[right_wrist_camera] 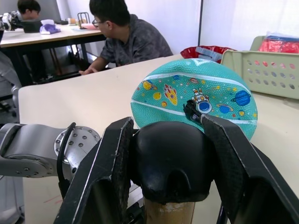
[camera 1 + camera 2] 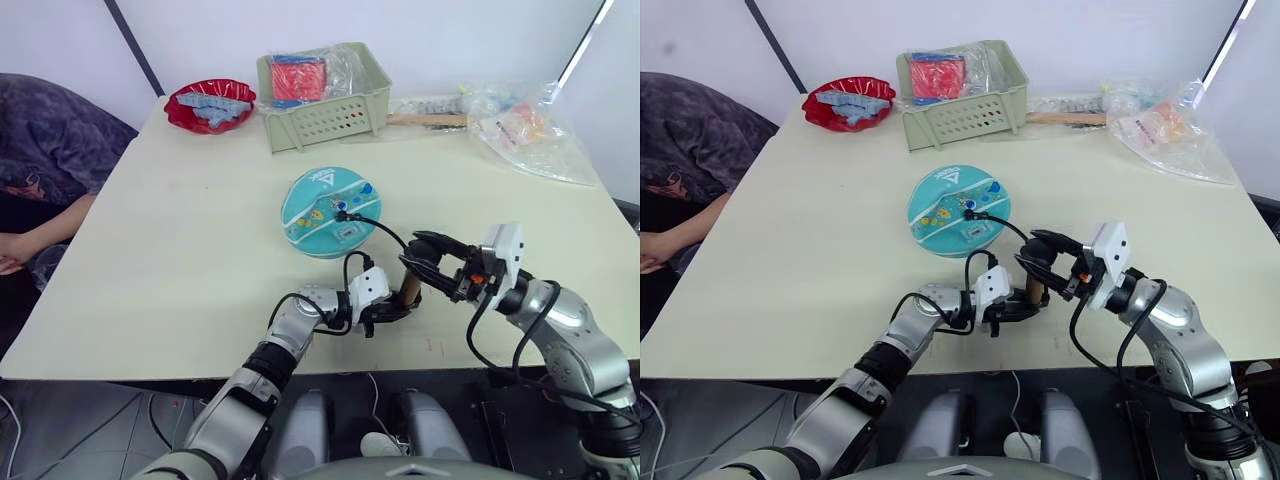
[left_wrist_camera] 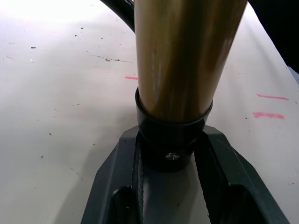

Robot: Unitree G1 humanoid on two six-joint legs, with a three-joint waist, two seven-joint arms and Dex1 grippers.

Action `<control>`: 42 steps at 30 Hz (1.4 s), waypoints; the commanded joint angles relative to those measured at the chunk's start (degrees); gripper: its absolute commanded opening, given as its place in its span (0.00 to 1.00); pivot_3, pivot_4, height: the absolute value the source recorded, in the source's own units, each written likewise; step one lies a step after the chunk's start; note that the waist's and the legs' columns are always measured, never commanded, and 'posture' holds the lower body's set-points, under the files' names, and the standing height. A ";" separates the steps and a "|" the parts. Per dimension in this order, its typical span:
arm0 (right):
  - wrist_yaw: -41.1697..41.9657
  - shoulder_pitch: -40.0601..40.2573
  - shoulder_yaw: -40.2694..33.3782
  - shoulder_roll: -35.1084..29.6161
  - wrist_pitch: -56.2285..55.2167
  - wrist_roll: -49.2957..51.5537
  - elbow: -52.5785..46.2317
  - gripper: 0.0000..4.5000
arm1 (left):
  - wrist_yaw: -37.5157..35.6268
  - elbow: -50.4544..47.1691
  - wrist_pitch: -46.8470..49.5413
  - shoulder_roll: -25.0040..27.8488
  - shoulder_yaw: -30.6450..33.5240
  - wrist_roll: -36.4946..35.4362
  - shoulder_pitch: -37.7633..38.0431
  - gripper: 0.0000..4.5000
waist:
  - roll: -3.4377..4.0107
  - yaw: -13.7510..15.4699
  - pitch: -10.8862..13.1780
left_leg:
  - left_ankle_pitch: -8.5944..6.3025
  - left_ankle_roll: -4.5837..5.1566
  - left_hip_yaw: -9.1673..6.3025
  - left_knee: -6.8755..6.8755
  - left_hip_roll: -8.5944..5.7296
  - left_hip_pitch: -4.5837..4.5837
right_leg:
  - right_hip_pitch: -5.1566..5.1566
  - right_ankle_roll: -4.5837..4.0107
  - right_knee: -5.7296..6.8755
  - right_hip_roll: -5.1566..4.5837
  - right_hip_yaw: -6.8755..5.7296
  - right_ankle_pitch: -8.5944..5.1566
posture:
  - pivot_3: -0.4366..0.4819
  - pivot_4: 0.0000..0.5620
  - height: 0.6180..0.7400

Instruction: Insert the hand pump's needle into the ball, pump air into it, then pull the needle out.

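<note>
We are holding the hand pump (image 2: 408,288) upright on the table (image 2: 180,250), near its front edge and just in front of the ball (image 2: 330,212). Our left gripper (image 2: 385,310) is clenching the pump's lower black cap, low against the table; in the left wrist view the two fingers (image 3: 224,182) are pressing on either side of that cap with the gold barrel rising away from them. Our right gripper (image 2: 425,262) is grasping the black handle at the top; in the right wrist view its fingers (image 1: 105,172) are squeezing the rounded knob from both sides.

The thin black hose (image 2: 385,230) is arcing from the pump up to the ball, and its small black fitting (image 1: 192,111) is sitting against the ball's top face, so we are judging the needle to be already in, though the pin itself is hidden.

What the coming move is turning on is the pump's long axis: it is standing nearly vertical, with the right gripper directly above the left one. We are judging that the stroke should run straight up along that line while the left gripper is bracing the base. A sideways push could tip the barrel or tug the hose and fitting at the ball, which is lying loose just beyond the pump.
</note>
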 commanded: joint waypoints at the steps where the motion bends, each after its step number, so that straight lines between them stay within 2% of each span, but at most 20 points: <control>1: 1.20 -3.75 -5.01 -2.53 1.84 5.18 -4.47 0.40 | 0.97 4.05 1.61 0.83 -0.77 2.21 1.30 0.24 | 0.00 0.00 0.00 | 0.00 0.00 0.00 0.00 0.00 0.00 | 0.00 0.00 0.00 0.00 0.00 0.00 | 0.48 0.27 0.98; 14: -0.39 -15.47 -15.84 -10.50 11.93 22.64 -5.63 0.40 | 0.26 5.28 0.78 0.87 -0.55 1.72 1.52 0.24 | 0.00 0.34 0.00 | 0.00 0.00 -0.01 0.00 0.01 -0.04 | -0.01 -0.01 -0.01 0.00 0.00 0.01 | 0.48 0.27 0.98; 22: -2.55 -21.41 -19.01 -14.84 18.11 31.82 -4.94 0.40 | -0.11 5.70 0.33 0.82 -0.49 1.33 1.49 0.24 | 0.00 0.38 0.00 | 0.00 0.00 -0.02 -0.01 0.02 -0.06 | -0.02 -0.02 -0.01 0.00 -0.01 0.01 | 0.48 0.27 0.98; 27: -2.05 -23.65 -19.78 -16.50 18.69 33.32 -3.36 0.40 | -0.15 5.93 -0.49 0.86 -0.50 1.24 1.65 0.24 | 0.00 0.37 0.01 | 0.00 0.01 -0.01 -0.01 0.03 -0.09 | -0.04 -0.03 -0.03 0.00 -0.01 0.01 | 0.48 0.27 0.98; 32: 0.28 -22.46 -18.65 -17.29 20.33 33.67 -3.24 0.40 | -0.12 6.49 -1.25 0.91 -0.41 1.16 1.56 0.24 | 0.00 0.40 0.01 | -0.01 0.01 -0.01 -0.02 0.03 -0.11 | -0.06 -0.03 -0.04 0.00 -0.01 0.01 | 0.48 0.27 0.98; 42: 5.04 -9.97 -12.35 -15.27 16.66 23.48 -3.79 0.40 | -0.66 7.18 -3.04 0.64 -0.71 0.93 2.33 0.24 | -0.20 0.46 -0.32 | -0.01 0.01 0.00 -0.05 0.06 0.00 | -0.02 -0.02 -0.04 0.03 -0.01 -0.01 | 0.48 0.27 0.98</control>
